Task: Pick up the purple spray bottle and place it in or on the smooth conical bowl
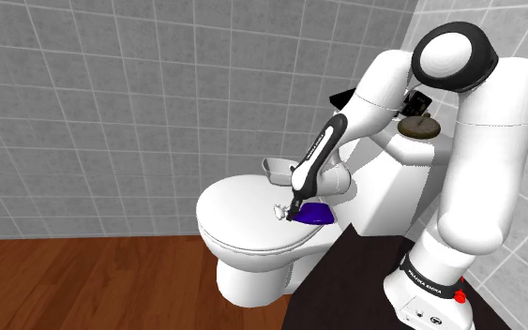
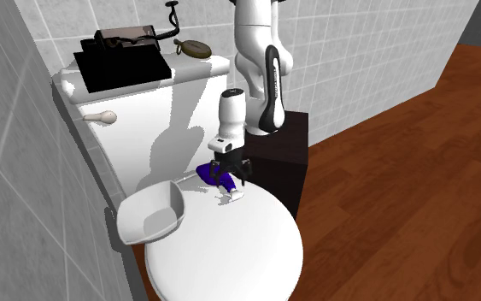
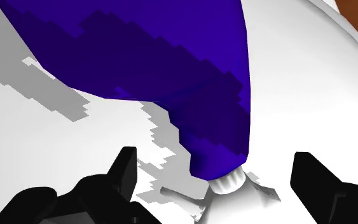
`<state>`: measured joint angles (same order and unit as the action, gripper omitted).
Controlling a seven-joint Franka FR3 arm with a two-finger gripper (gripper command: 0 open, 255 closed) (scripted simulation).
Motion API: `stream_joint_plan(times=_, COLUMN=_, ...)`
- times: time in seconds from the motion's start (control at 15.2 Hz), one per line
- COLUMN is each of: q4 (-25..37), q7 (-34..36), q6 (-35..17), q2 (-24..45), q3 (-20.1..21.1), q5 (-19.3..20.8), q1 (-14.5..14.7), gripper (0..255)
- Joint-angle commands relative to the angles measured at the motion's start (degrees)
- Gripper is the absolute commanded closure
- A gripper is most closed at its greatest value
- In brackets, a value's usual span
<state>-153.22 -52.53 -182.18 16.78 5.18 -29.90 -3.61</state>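
Note:
The purple spray bottle [image 1: 316, 215] lies on its side on the closed white toilet lid [image 1: 243, 220], its white nozzle [image 2: 233, 194] pointing toward the lid's middle. My black gripper [image 2: 228, 178] hangs straight down over it, open. In the wrist view the bottle [image 3: 139, 57] narrows to a neck with a white collar [image 3: 227, 182] that sits between my fingers [image 3: 124, 170], which stand wide apart and touch nothing; the gripper [image 3: 215, 177] is just above the lid. The grey conical bowl [image 2: 153, 212] rests at the lid's rear edge, beside the bottle toward the second exterior view's left.
Behind the lid rises the white tank [image 2: 136, 94], carrying a black box [image 2: 123, 60] and a brown round object [image 1: 419, 127]. My dark stand [image 2: 277, 145] is next to the toilet. Tiled walls [image 1: 112, 94] enclose the corner; wooden floor [image 2: 401, 188] lies around.

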Motion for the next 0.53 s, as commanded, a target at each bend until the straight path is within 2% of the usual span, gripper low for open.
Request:
stream_joint_plan(times=0.0, q4=0.41, q7=-0.23, q6=-0.58, q2=0.91, q3=0.83, q5=-0.20, q1=-0.76, gripper=0)
stream_joint_plan(times=0.4, q4=0.40, q7=-0.21, q6=-0.57, q2=0.89, q3=0.81, q5=-0.18, q1=-0.75, gripper=0)
stream_joint_plan(times=0.46, q4=0.40, q7=-0.21, q6=-0.57, q2=0.89, q3=0.81, q5=-0.18, q1=-0.75, gripper=255)
